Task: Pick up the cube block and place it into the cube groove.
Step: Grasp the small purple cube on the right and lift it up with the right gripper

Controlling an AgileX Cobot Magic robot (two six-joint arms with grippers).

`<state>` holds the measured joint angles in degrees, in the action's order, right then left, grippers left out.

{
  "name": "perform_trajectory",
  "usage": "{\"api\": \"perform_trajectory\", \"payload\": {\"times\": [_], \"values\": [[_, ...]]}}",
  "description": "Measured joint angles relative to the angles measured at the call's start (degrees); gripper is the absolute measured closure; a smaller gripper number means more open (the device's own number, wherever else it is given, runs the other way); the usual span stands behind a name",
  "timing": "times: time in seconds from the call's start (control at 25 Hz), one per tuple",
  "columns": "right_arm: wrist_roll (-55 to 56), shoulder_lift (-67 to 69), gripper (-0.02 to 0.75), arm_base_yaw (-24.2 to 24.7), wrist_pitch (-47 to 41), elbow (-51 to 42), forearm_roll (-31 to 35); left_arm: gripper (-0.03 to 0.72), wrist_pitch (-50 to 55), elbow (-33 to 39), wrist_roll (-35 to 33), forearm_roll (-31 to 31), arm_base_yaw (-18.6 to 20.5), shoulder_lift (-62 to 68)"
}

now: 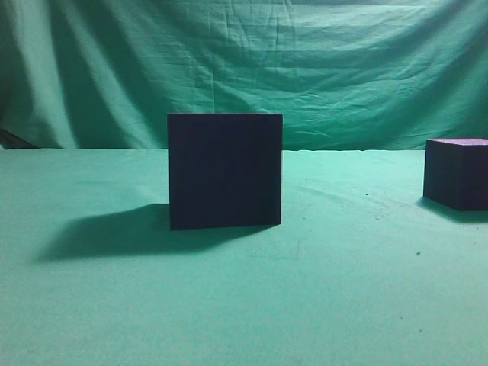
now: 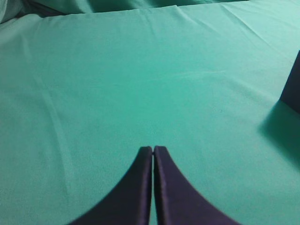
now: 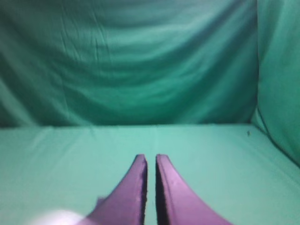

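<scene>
The cube groove (image 1: pixel 225 170), a large near-black box, stands at the middle of the green table in the exterior view. The cube block (image 1: pixel 457 172), small and dark with a purple top, sits at the right edge of that view, partly cut off. Neither gripper shows in the exterior view. My left gripper (image 2: pixel 153 149) is shut and empty over bare cloth; a dark box edge (image 2: pixel 294 86) shows at the right of the left wrist view. My right gripper (image 3: pixel 151 157) is shut and empty, pointing at the backdrop; no block shows in its view.
Green cloth covers the table (image 1: pixel 244 305) and hangs as a wrinkled backdrop (image 1: pixel 244 61) behind. The large box casts a shadow to its left (image 1: pixel 107 232).
</scene>
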<state>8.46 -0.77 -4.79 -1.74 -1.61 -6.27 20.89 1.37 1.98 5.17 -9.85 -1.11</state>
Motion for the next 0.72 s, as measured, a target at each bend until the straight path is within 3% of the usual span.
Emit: {"api": "perform_trajectory", "payload": {"times": [0.24, 0.52, 0.72], "values": [[2.0, 0.0, 0.738, 0.0, 6.2, 0.0, 0.0, 0.688, 0.0, 0.0, 0.0, 0.0, 0.0, 0.0], [2.3, 17.2, 0.738, 0.0, -10.1, 14.1, 0.7, 0.688, 0.0, 0.0, 0.0, 0.0, 0.0, 0.0], [2.3, 34.9, 0.738, 0.0, -23.4, 25.9, 7.0, 0.688, 0.0, 0.0, 0.0, 0.0, 0.0, 0.0]]}}
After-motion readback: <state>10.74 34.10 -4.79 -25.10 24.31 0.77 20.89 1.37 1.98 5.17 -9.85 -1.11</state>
